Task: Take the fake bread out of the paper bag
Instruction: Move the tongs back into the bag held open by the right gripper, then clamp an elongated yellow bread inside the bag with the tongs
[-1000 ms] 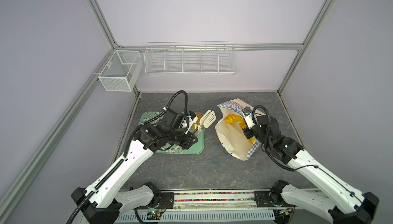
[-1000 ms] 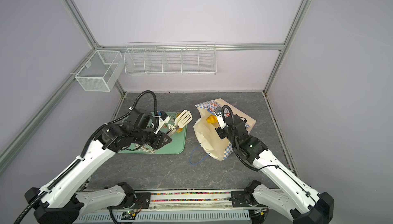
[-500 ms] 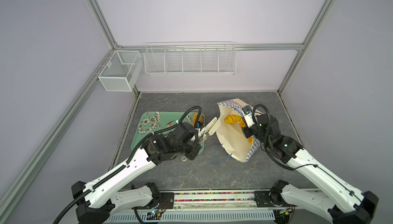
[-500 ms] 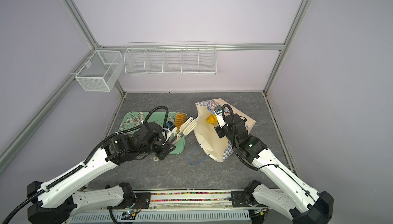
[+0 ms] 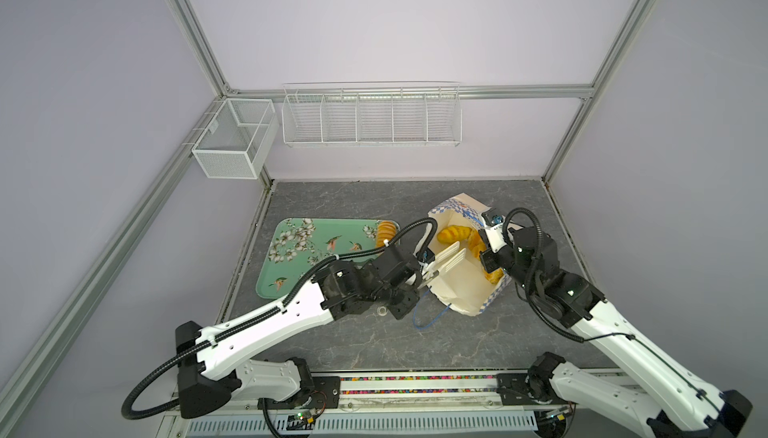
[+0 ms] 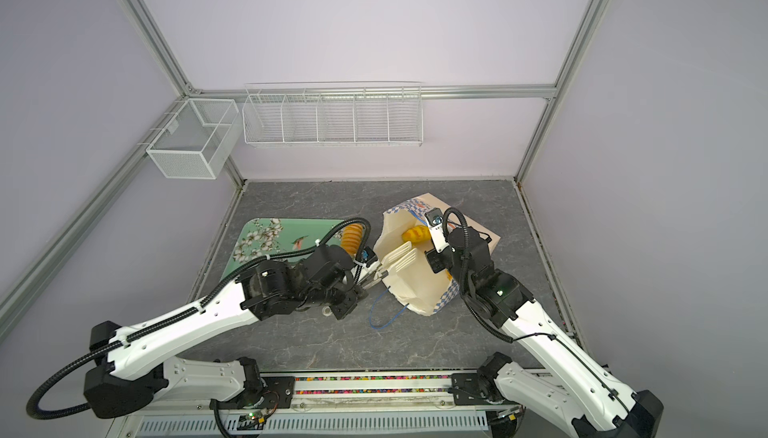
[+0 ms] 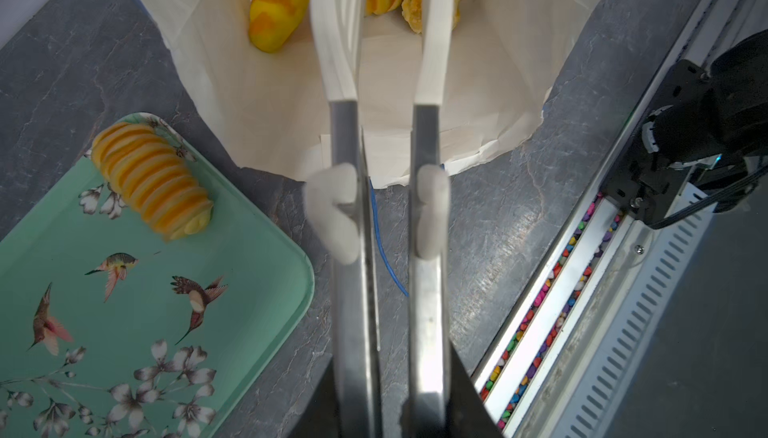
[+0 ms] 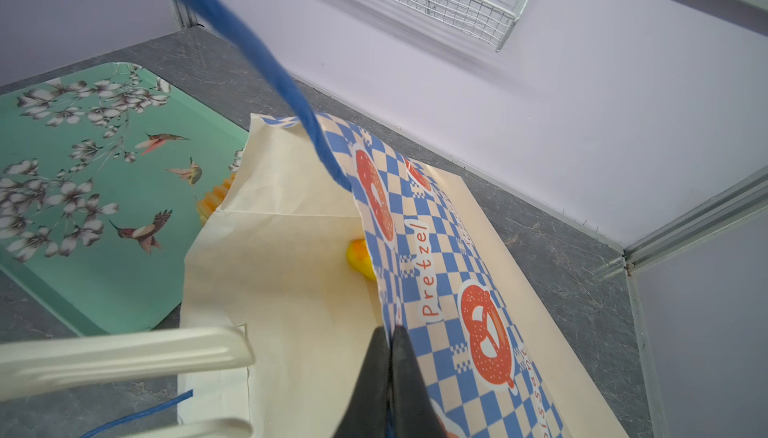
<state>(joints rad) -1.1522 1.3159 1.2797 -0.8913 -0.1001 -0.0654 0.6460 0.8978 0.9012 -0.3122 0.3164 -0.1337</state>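
The paper bag (image 5: 457,286) lies tilted on the table with its mouth open toward the left arm. My right gripper (image 8: 390,357) is shut on its blue-checkered rim (image 8: 419,249) and holds that side up. Inside, golden fake bread (image 5: 455,233) shows, several pieces in the left wrist view (image 7: 278,12). One ribbed loaf (image 5: 385,232) rests on the green tray (image 5: 316,249). My left gripper (image 5: 419,279) is shut on metal tongs (image 7: 345,145). Their white tips (image 5: 451,257) stand slightly apart inside the bag's mouth, just short of the bread, holding nothing.
A blue cord handle (image 5: 428,319) trails on the table in front of the bag. Another cord (image 8: 257,53) crosses the right wrist view. One white wire basket hangs on the back wall and another on the left wall. The arms' base rail (image 5: 415,386) runs along the front edge.
My left arm has swung the tongs from over the tray rightward into the bag's mouth. The ribbed loaf stays on the tray. The right gripper has kept its hold on the rim.
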